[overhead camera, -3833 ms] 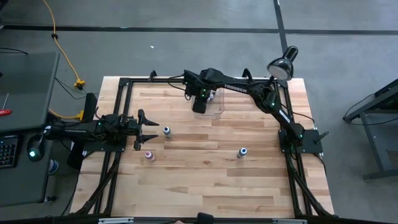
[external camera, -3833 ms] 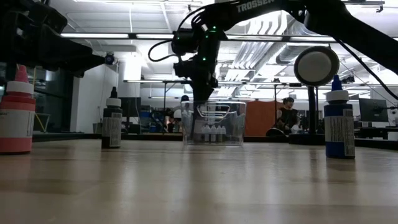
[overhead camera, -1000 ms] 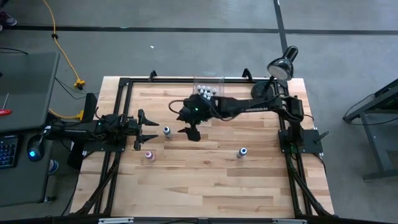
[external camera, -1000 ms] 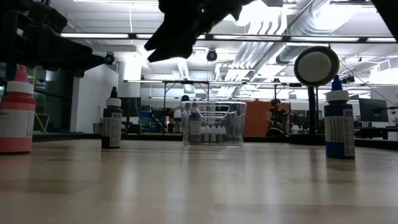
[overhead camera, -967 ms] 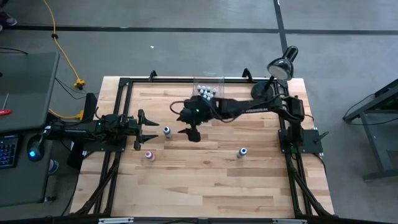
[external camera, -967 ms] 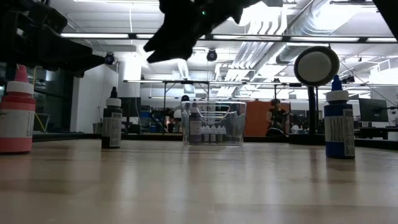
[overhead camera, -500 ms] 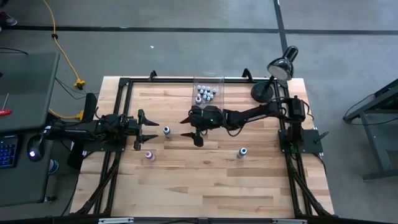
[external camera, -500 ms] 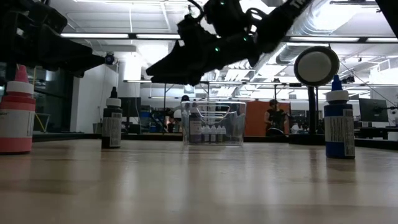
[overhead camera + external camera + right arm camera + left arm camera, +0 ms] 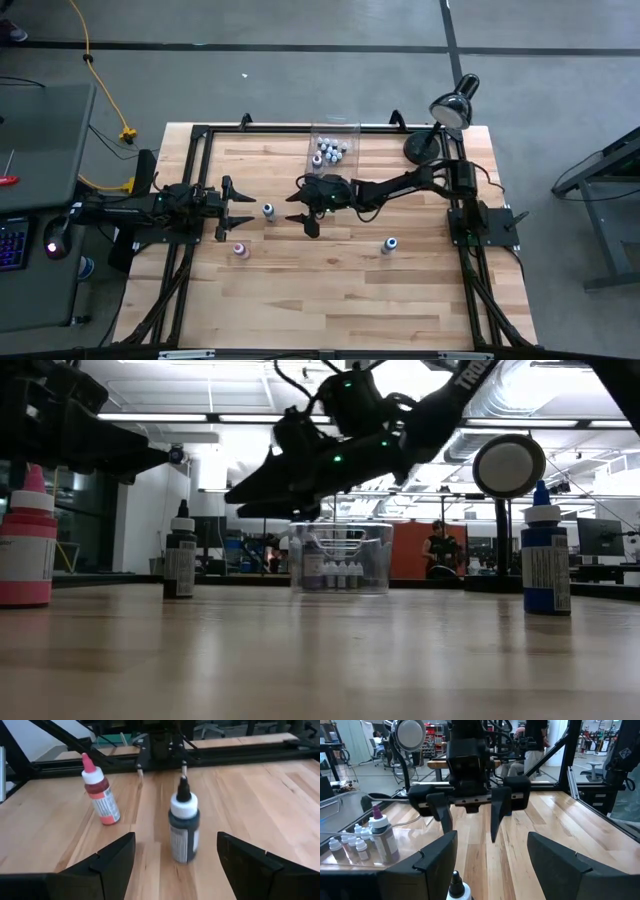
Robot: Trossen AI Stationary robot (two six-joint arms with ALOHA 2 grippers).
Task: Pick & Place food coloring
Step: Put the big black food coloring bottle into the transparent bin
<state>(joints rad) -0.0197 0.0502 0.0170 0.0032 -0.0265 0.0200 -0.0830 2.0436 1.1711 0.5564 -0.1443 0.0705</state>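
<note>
The dark bottle (image 9: 184,827), white-capped with a black tip, stands upright before the right hand (image 9: 175,857), whose fingers are spread empty.

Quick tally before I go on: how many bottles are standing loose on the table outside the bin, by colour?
Pink bottle: 1
Dark bottle: 1
Blue bottle: 1
Total: 3 loose on the table.
The small bottles inside the clear bin are packed too close together to count.
</note>
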